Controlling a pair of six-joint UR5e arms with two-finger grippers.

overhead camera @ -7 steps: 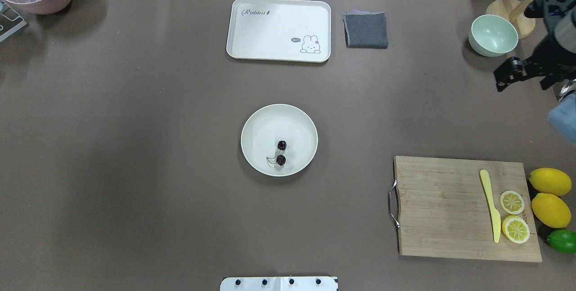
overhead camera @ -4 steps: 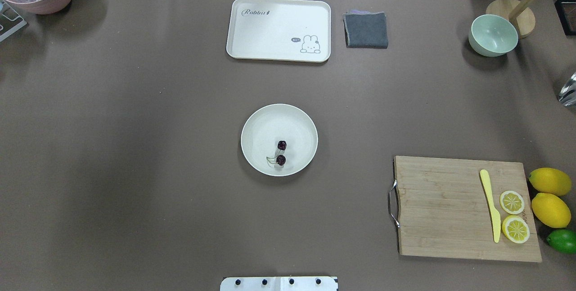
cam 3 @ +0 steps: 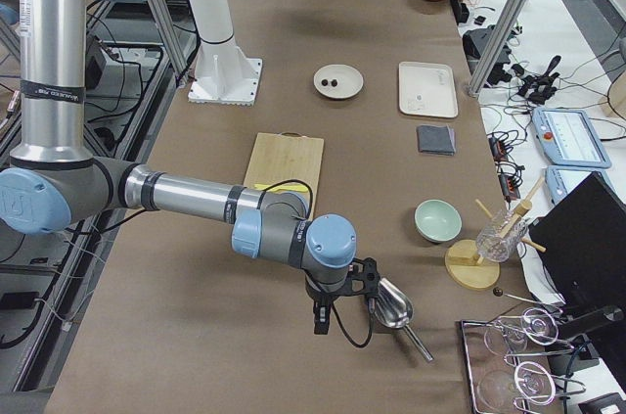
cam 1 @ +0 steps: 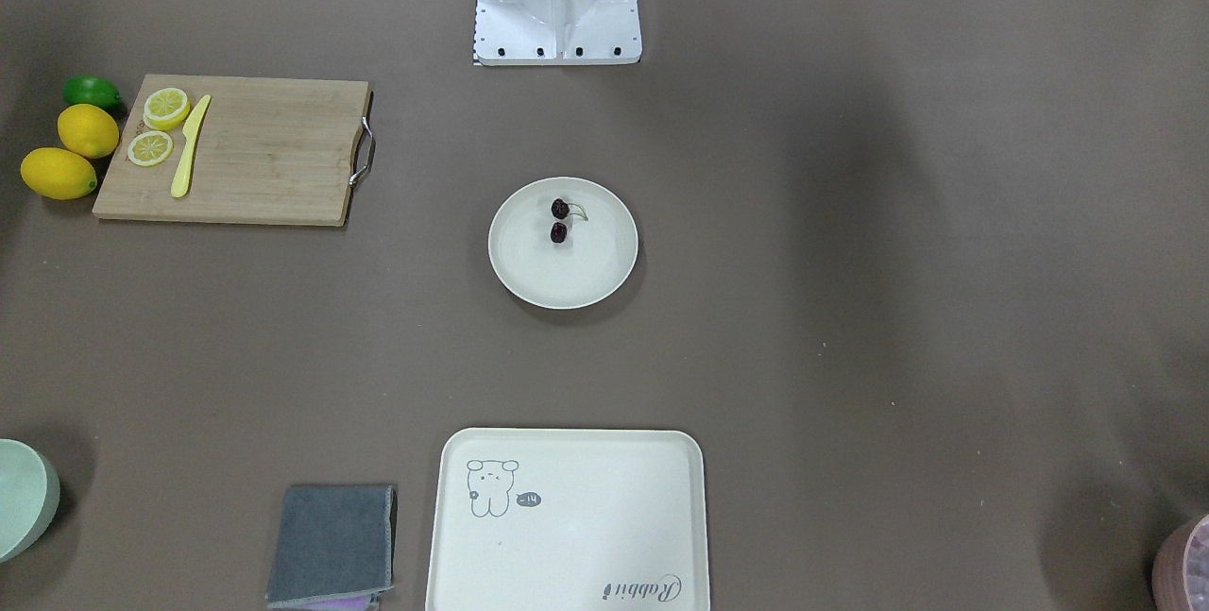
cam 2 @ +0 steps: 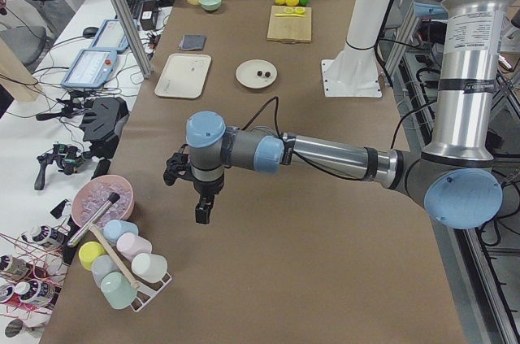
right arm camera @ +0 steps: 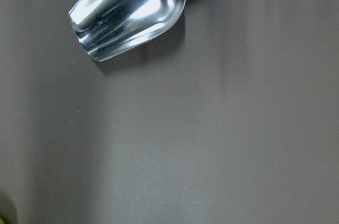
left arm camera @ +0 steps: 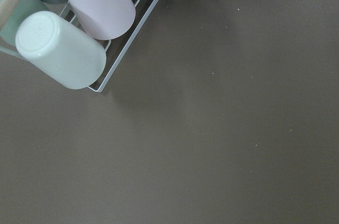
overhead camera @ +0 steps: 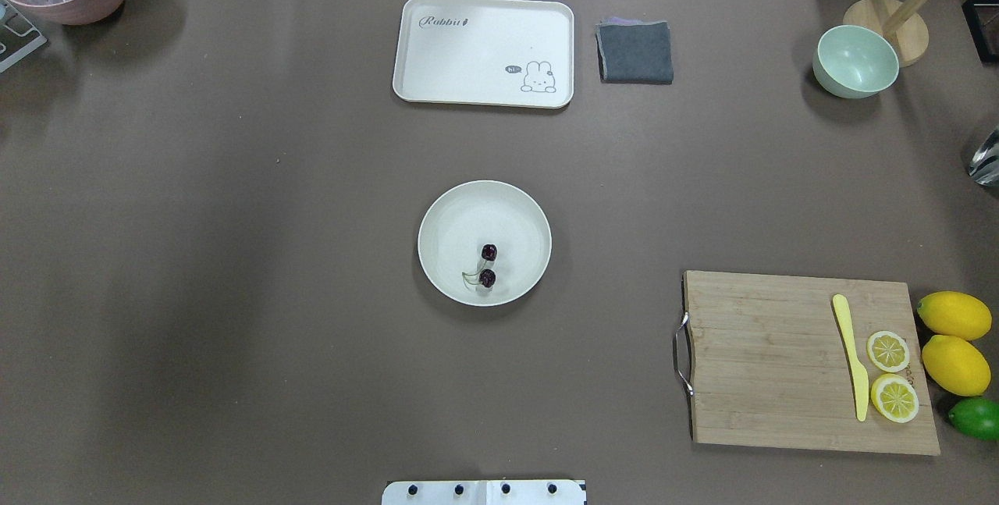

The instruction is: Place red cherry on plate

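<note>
Moved: right gripper (cam 3: pixel 321 320) was withdrawn from overhead view.
Fruit: red cherry (overhead camera: pixel 488 265) stayed on plate (overhead camera: pixel 515 212).
Grip: could not be told for left gripper (cam 2: pixel 203 212) or right.

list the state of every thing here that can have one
red cherry, lying in the plate, not held
plate, upright, holding the cherry
lemon slices, cut, flat on the cutting board
lemons, whole, beside the board
cloth, folded
green bowl, upright
left gripper, far from the plate, open or shut cannot tell
right gripper, far from the plate, open or shut cannot tell
</note>
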